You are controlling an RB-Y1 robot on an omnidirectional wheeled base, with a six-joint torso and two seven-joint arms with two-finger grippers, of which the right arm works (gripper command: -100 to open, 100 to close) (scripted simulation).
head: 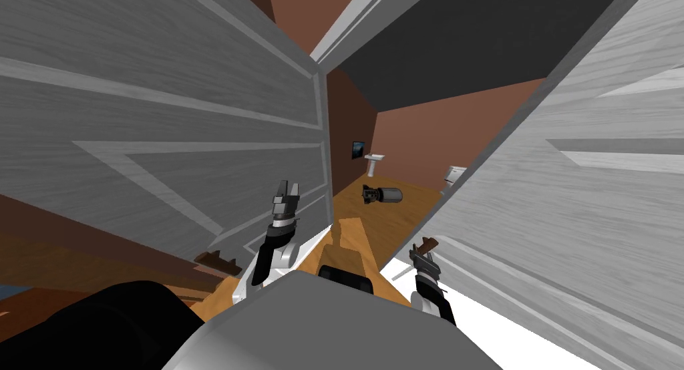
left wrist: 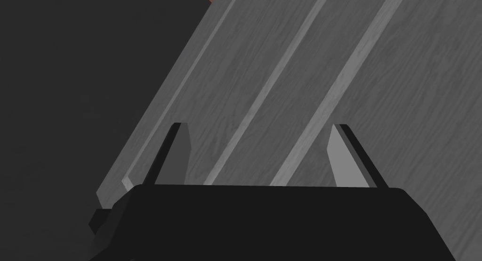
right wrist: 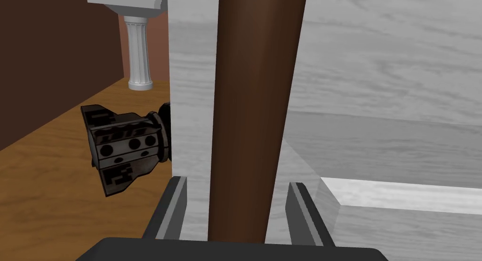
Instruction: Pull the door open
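A grey panelled door point(head: 588, 219) stands ajar on my right, its edge point(right wrist: 193, 107) facing me with a room showing past it. Its brown bar handle point(right wrist: 254, 107) runs upright between the fingers of my right gripper point(right wrist: 237, 180), which sit close on either side of it, narrower than fully open. In the head view that gripper point(head: 422, 249) is at the handle point(head: 431, 242) low on the door's edge. My left gripper point(head: 287, 189) is raised before another grey panelled leaf point(head: 167, 119); its fingers point(left wrist: 346, 159) stand wide apart, holding nothing, pointed at that panel point(left wrist: 329, 84).
Through the gap lie a wooden floor point(head: 401, 216), a black barrel-shaped object point(right wrist: 124, 150) on its side, a white pedestal sink point(right wrist: 139, 51) and a white fixture point(head: 455, 174) by brown walls. A second brown handle point(head: 217, 260) sits low on the left leaf.
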